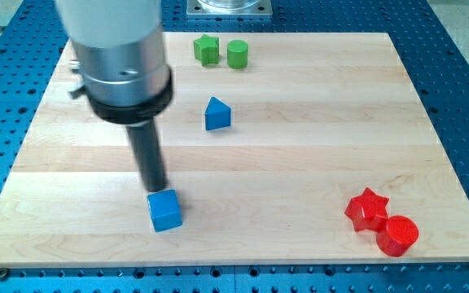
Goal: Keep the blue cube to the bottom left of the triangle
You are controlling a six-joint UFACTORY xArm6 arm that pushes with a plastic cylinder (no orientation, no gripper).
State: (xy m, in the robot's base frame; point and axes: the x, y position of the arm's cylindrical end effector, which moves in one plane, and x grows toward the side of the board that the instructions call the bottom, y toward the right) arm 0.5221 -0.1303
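Observation:
A blue cube lies on the wooden board toward the view's bottom left. A blue triangle block stands above and to the right of it, near the board's middle top. My tip is at the lower end of the dark rod, just above the cube's top left edge and touching or nearly touching it. The wide grey arm housing above the rod hides part of the board's top left.
A green star-like block and a green cylinder sit side by side at the view's top. A red star and a red cylinder touch at the bottom right. The board lies on a blue perforated table.

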